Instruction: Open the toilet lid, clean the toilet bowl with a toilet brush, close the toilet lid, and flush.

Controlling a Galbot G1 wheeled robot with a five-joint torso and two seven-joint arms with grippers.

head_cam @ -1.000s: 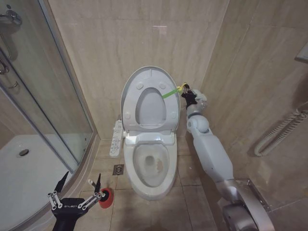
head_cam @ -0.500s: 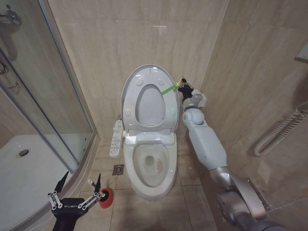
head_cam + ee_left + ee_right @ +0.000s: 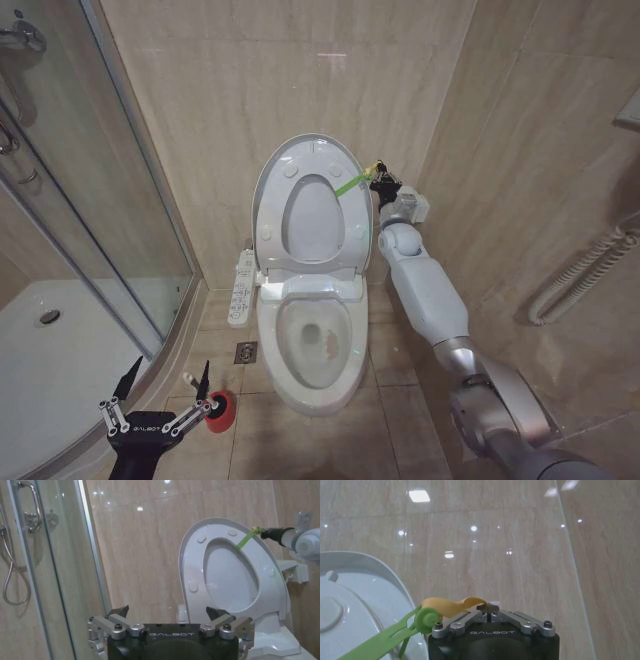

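The toilet bowl sits at the centre, and the toilet lid stands upright behind it at twelve o'clock against the wall. The right gripper is at the lid's two o'clock edge. The toilet brush and left gripper lie at the bowl's eight o'clock, beside the shower tray.

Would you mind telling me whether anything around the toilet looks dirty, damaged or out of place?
Yes: a brownish stain sits inside the toilet bowl, low on its right side near the water. Otherwise the lid stands upright, its strap pinched in the right gripper.
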